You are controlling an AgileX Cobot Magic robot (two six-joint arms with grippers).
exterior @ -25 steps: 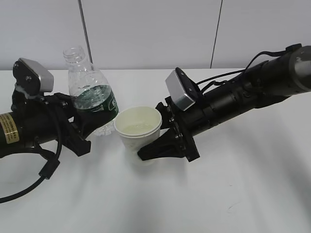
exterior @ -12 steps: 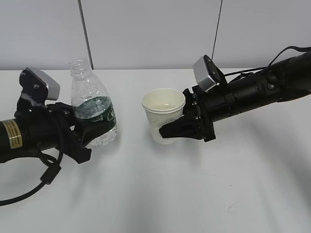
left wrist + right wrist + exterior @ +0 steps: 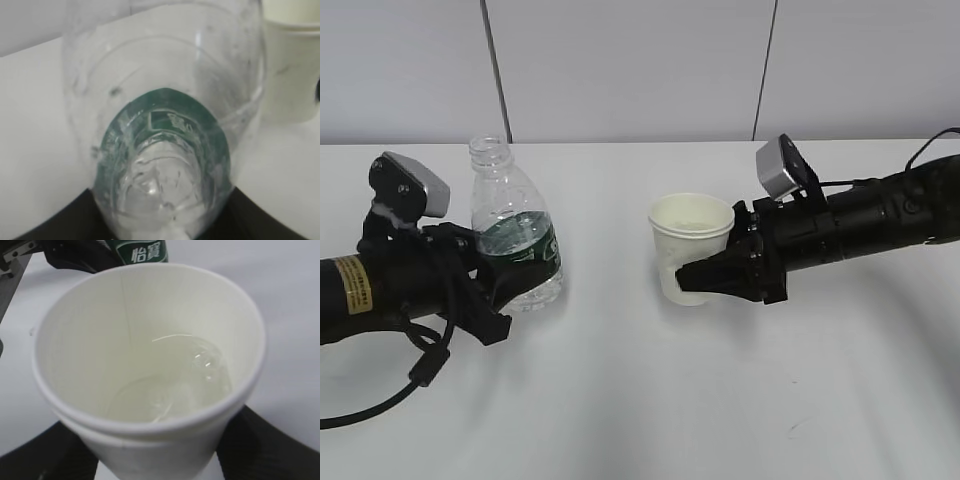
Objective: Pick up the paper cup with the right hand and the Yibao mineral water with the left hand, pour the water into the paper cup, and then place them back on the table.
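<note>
On my exterior feed the left hand (image 3: 495, 285), the black arm with the yellow sticker, has its fingers closed around the green-labelled lower half of the small clear uncapped Yibao mineral water (image 3: 512, 228), which stands nearly upright at the left of the large white table (image 3: 640, 400). The right hand (image 3: 705, 278), black with a grey wrist box, clamps the small white paper cup (image 3: 690, 245) near the middle, well apart from the bottle. My right wrist feed shows water pooled in the cup's bottom.
</note>
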